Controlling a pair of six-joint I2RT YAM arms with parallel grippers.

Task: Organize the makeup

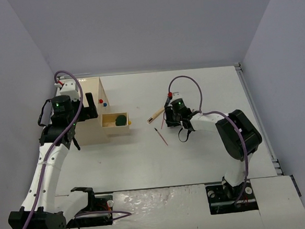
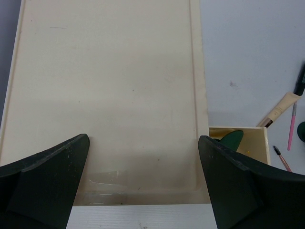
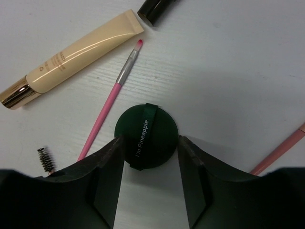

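Observation:
A dark green round compact (image 3: 146, 136) lies on the white table, and my right gripper (image 3: 150, 141) is closed to its width with a fingertip against each side. In the top view the right gripper (image 1: 169, 118) is at mid-table. Around it lie a beige tube (image 3: 76, 57), a thin pink lip brush (image 3: 107, 109), a black tube end (image 3: 157, 8), a spoolie brush (image 3: 45, 157) and a pink pencil (image 3: 281, 150). A second green compact (image 1: 121, 119) sits in the open drawer (image 1: 109, 126). My left gripper (image 2: 143, 143) is open and empty over the box top.
The big beige wooden box (image 1: 93, 130) with coloured knobs stands at the left, and its flat top (image 2: 105, 86) fills the left wrist view. A pink pencil (image 1: 161, 137) lies on the table in front of the right gripper. Grey walls close in the table.

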